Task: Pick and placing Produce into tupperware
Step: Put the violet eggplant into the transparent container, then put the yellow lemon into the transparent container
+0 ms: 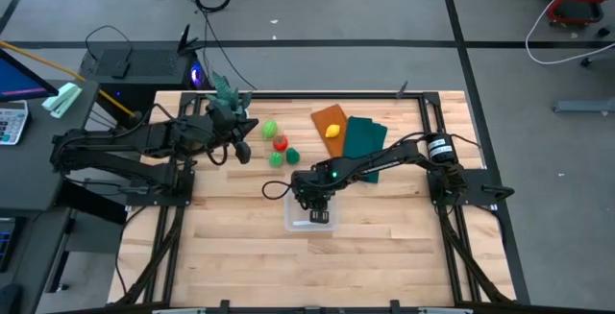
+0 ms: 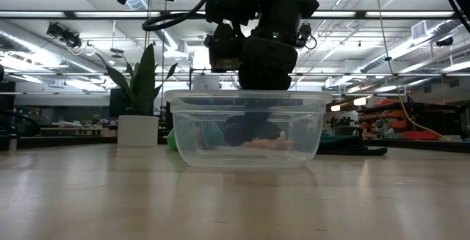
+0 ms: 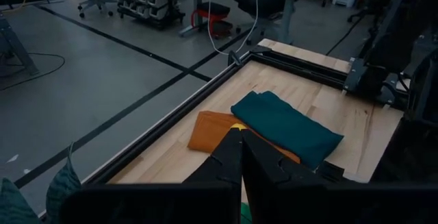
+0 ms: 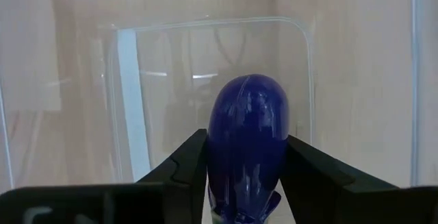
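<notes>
Right now my right gripper (image 4: 243,176) clasps the glossy purple toy eggplant (image 4: 248,131) by its flanks, at six o'clock inside the clear square plastic tupperware (image 4: 301,59); it looks light, rigid, slippery

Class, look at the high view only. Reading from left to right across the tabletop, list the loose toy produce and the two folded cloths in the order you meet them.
Light green piece → red piece → orange cloth → yellow piece, lying on the orange cloth → dark green cloth. The dark green pieces below the red one overlap it in position, so they are left out.

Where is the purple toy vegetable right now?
In the right wrist view, the purple vegetable sits between the right tool's fingers, over the clear tupperware.
</notes>
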Controlling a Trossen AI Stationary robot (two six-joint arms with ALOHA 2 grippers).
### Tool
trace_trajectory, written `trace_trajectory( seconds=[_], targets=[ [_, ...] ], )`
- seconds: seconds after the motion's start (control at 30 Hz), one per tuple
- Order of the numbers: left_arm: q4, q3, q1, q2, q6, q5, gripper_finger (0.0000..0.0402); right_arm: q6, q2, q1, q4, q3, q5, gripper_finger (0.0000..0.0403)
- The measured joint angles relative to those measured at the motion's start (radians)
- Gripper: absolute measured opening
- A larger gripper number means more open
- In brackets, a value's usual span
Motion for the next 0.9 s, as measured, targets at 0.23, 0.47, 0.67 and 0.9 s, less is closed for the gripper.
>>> trace_trajectory(
  seconds=[0.23,0.47,0.67,0.9],
  targets=[
    [0.0,0.0,0.0,0.0,0.0,0.0,0.0024,0.0,0.0,0.0,-0.003,0.0,0.023,0.0146],
    [0.0,0.0,0.0,0.0,0.0,0.0,0.0012,0.0,0.0,0.0,-0.005,0.0,0.027,0.0155],
    [0.0,0.0,0.0,0.0,0.0,0.0,0.0012,0.002,-0.002,-0.001,-0.03,0.0,0.074,0.0151],
    [0.0,0.0,0.0,0.0,-0.001,0.0,0.0021,0.0,-0.016,-0.002,-0.043,0.0,0.082,0.0149]
  ],
)
